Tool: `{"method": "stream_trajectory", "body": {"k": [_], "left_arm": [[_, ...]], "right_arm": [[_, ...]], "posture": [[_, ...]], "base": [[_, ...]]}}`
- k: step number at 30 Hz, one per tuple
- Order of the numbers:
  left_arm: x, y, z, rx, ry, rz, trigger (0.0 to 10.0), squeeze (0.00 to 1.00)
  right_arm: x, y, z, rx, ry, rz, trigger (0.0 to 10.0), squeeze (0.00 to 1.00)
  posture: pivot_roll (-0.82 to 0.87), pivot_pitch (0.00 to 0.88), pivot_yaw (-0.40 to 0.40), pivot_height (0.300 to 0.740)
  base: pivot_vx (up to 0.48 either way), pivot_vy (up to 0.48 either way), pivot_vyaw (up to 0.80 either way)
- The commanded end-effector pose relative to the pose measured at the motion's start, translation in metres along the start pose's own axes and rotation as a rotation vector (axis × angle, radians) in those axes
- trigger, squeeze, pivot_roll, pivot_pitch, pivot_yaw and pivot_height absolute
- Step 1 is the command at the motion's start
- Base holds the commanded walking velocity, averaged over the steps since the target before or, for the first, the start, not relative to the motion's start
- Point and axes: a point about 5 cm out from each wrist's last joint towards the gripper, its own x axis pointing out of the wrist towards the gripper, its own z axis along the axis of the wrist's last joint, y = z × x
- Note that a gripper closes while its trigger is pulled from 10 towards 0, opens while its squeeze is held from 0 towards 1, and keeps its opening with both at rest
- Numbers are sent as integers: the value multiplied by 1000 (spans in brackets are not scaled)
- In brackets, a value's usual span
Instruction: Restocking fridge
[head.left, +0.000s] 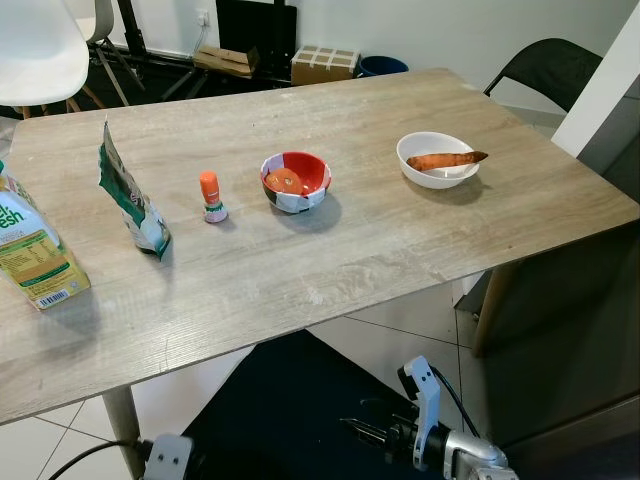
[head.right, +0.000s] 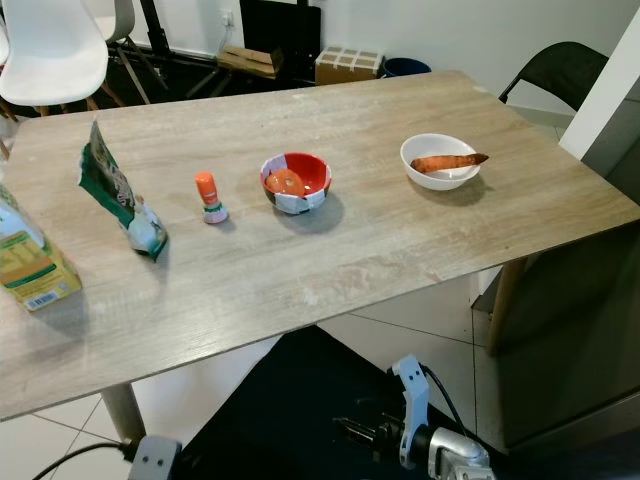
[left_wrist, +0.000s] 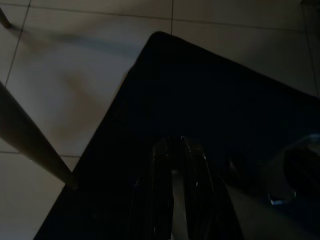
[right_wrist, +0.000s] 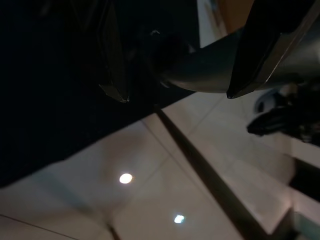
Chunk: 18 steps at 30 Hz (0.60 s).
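Right gripper (head.left: 362, 427): low beneath the table's near edge, at 5 o'clock in the head view; fingers spread apart in the wrist view, holding nothing.
Left gripper (left_wrist: 173, 200): hanging idle over a dark mat (left_wrist: 210, 100) on the tiled floor; fingers close together, nothing between them.
Wooden table (head.left: 400, 250): above both grippers, carrying all the groceries.
Juice carton (head.left: 30, 250): near left edge, at 9 o'clock, well apart from both grippers.
Green snack bag (head.left: 130, 195): upright, just beyond the carton toward 10 o'clock.
Small orange-capped bottle (head.left: 211, 196): standing between bag and bowl.
Red and white bowl (head.left: 295, 181): mid-table at 12 o'clock, orange food inside.
White bowl (head.left: 437, 160): farther, at 1 o'clock, with a carrot (head.left: 446, 159) lying across its rim.
White chair (head.left: 40, 50): beyond the table at 11 o'clock.
Dark chair (head.left: 550, 65): far corner at 2 o'clock.
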Motion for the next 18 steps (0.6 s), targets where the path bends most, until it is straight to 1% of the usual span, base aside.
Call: {"method": "stream_trajectory", "body": {"k": [1,2,3,5,6,8,9,11,12,13,15,16,17,18], "left_arm": [[-9,-3,-2,20,-28,-86,10000,0],[-10,-4,-2,24,-38,-107,10000,0],[-10,-4,-2,24,-38,-107,10000,0],[-13,-3,4,-6,-106,-177,10000,0],[-13,-3,4,-6,-106,-177,10000,0],[-15,0,15,-17,-186,-260,10000,0],[-14,0,22,-17,-227,-329,10000,0],[-15,0,32,-19,-274,-423,10000,0],[-14,-2,38,-21,-293,-495,10000,0],[-14,-2,38,-21,-293,-495,10000,0],[-14,-5,47,-31,-322,-588,10000,0],[-14,-5,47,-31,-322,-588,10000,0],[-13,-7,51,-34,-335,-633,10000,0],[-13,-7,51,-34,-335,-633,10000,0]], "right_arm": [[-4,7,-1,20,16,124,10000,0],[-5,8,0,20,18,157,10000,0],[-5,8,0,20,18,157,10000,0],[-7,13,7,35,13,255,10000,0],[-7,13,7,35,13,255,10000,0],[-11,18,19,49,-16,341,10000,0],[-13,21,29,52,-46,392,10000,0],[-16,28,41,57,-77,461,10000,0],[-19,32,49,58,-85,510,10000,0],[-19,32,49,58,-85,510,10000,0],[-23,39,58,63,-87,579,10000,0],[-23,39,58,63,-87,579,10000,0],[-25,43,63,66,-86,611,10000,0],[-25,43,63,66,-86,611,10000,0]], "posture": [[-37,91,-67,740],[-37,91,-67,740],[-37,91,-67,740],[-36,92,-69,740],[-36,92,-69,740],[-33,96,-70,740],[-33,98,-69,740],[-32,100,-69,740],[-33,101,-67,740],[-33,101,-67,740],[-34,105,-63,740],[-34,105,-63,740],[-35,108,-60,740],[-35,108,-60,740]], "base": [[0,0,0],[0,0,0],[0,0,0],[0,0,0],[0,0,0],[0,0,0],[0,0,0],[0,0,0],[0,0,0],[0,0,0],[0,0,0],[0,0,0],[0,0,0],[0,0,0]]}}
